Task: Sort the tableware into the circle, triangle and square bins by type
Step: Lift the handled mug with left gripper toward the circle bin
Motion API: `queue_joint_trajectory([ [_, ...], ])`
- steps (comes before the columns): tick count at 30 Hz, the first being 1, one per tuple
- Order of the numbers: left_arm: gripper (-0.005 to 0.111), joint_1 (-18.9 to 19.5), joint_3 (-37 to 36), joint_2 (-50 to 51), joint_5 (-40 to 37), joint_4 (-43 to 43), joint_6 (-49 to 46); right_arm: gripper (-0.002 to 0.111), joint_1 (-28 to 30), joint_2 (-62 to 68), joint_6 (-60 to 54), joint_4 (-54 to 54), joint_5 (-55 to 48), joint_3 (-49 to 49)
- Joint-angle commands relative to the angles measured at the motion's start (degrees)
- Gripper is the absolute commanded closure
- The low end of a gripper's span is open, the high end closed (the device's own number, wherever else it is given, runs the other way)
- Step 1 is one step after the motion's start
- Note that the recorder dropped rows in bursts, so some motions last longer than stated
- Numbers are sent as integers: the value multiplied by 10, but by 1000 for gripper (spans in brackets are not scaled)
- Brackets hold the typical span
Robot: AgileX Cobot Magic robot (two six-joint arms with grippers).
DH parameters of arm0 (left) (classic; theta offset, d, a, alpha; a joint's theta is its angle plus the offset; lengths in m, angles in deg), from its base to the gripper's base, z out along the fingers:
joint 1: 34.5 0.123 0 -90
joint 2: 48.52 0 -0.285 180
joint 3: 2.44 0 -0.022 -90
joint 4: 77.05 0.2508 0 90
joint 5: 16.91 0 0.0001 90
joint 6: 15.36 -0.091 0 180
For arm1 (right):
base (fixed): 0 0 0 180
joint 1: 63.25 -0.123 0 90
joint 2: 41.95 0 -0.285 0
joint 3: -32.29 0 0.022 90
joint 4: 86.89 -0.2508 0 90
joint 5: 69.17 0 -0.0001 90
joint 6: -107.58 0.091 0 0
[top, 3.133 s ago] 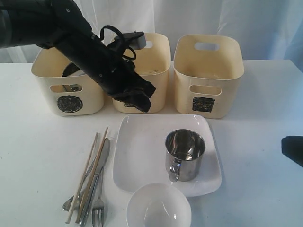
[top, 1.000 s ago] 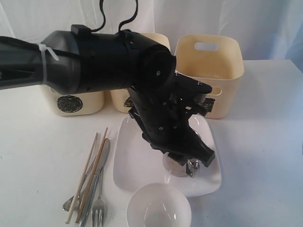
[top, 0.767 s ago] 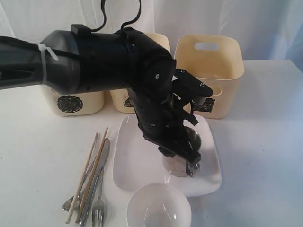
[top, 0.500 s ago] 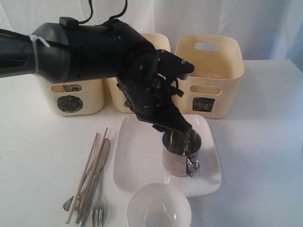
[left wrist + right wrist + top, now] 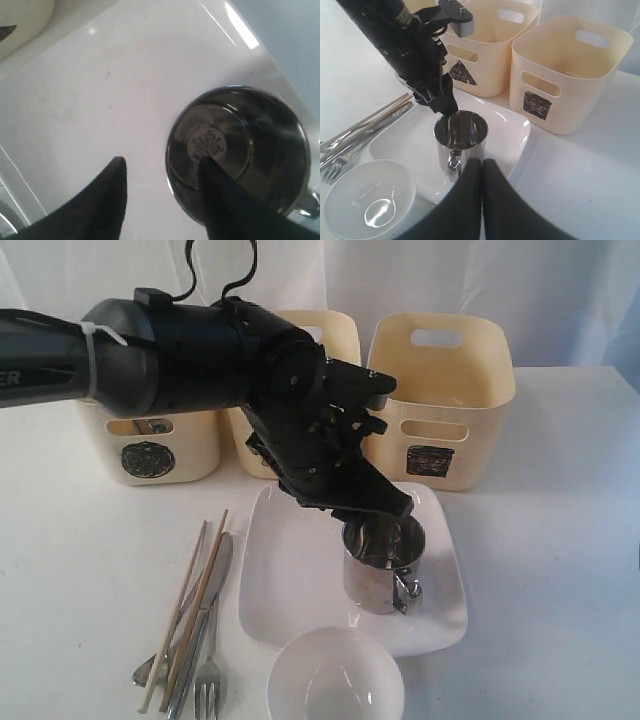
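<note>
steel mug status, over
Left gripper open, fingers astride rim of steel mug. Right gripper shut, hanging back. Mug upright on white plate; white bowl close by.

The left arm is angled downward, and the left gripper is held spread wide; the right gripper is pressed fully together.

Left arm overhangs triangle bin; table right side free.

Frontal exterior, close wrist views, shared mug
</note>
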Motion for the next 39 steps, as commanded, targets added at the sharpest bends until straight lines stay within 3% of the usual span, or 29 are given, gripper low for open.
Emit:
queue_joint_trajectory([
  [1,57,1,-4,-4,-4,-22,-3,108,3,-3,3,4,-1,2],
  [10,60,1,-4,57,-10,-59,-17,108,3,-3,3,4,-1,2],
  [14,106,1,-4,54,-5,-49,-24,108,3,-3,3,4,-1,2],
  [17,107,1,-4,31,9,-37,-31,108,3,-3,3,4,-1,2],
  [19,107,4,-4,-7,23,1,-31,108,3,-3,3,4,-2,2],
  [22,107,6,-4,-61,27,131,7,108,3,-3,3,4,-2,2],
  [26,107,18,-4,-112,28,296,115,108,3,-4,3,4,-2,2],
  [30,107,54,-4,-148,28,435,216,108,3,-4,3,5,-2,2],
  [34,107,125,-4,-150,49,564,335,108,3,-4,3,6,-2,2],
  [39,107,234,-4,-131,196,589,432,108,3,-4,3,6,-2,2],
])
